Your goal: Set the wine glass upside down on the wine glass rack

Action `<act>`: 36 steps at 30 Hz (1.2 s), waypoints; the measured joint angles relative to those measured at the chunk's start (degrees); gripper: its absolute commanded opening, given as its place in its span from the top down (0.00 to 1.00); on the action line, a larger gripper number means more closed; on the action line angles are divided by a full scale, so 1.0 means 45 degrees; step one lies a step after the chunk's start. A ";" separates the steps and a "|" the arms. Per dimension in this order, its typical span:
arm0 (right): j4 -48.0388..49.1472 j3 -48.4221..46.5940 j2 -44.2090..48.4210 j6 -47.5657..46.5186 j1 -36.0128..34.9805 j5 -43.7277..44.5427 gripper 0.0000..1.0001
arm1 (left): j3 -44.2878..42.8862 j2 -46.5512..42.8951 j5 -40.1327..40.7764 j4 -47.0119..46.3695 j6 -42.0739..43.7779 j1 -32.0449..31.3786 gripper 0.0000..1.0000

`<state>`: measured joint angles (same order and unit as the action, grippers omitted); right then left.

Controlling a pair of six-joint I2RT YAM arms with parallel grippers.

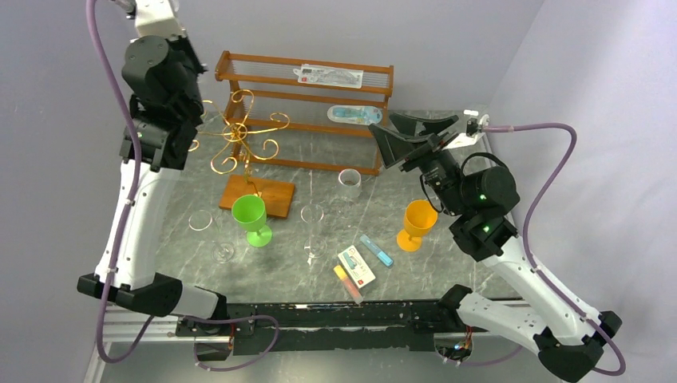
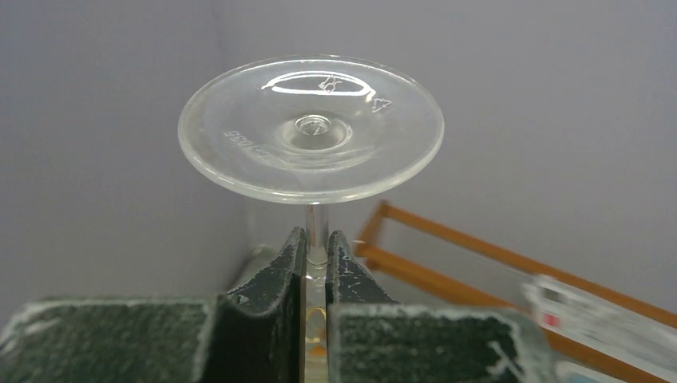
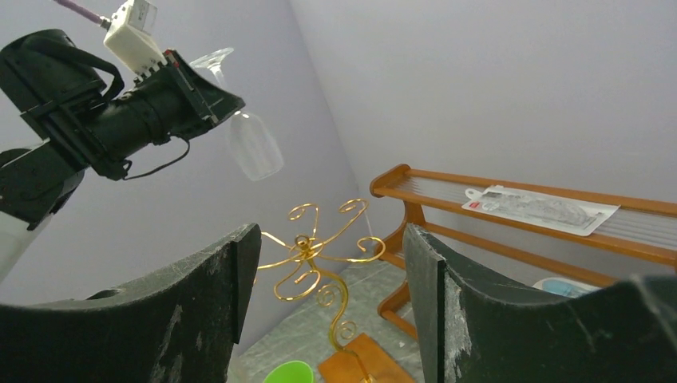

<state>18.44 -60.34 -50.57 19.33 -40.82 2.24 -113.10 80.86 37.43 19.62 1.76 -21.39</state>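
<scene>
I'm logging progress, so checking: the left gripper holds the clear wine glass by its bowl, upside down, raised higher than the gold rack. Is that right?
Not quite. The left gripper holds the wine glass by its stem, not its bowl; the left wrist view shows its fingers shut on the stem just under the foot. The rest is right.

Plain lilac-grey walls (image 1: 479,40) meet behind a marbled grey table (image 1: 447,263) and wooden shelf (image 1: 263,82).
</scene>
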 measured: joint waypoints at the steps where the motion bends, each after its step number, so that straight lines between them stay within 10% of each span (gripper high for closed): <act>1: -0.0005 -0.0005 -0.0044 0.0000 0.0000 -0.0019 0.30 | 0.0019 0.0000 0.0019 0.0175 0.0092 0.0437 0.95; 17: -0.0068 0.0748 0.0005 0.0000 0.0000 -0.0282 0.30 | 0.6436 -0.1112 -0.5605 0.0976 -0.1807 0.8903 0.95; 36: 0.0049 0.1773 0.0277 0.0578 0.0000 -0.0364 0.29 | 1.2318 -0.3560 -1.4518 -0.4974 -0.1365 1.0166 0.95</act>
<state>18.65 -52.36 -49.32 21.93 -40.82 0.60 -57.67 64.84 -27.90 -2.76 -4.38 24.36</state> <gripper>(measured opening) 0.705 0.097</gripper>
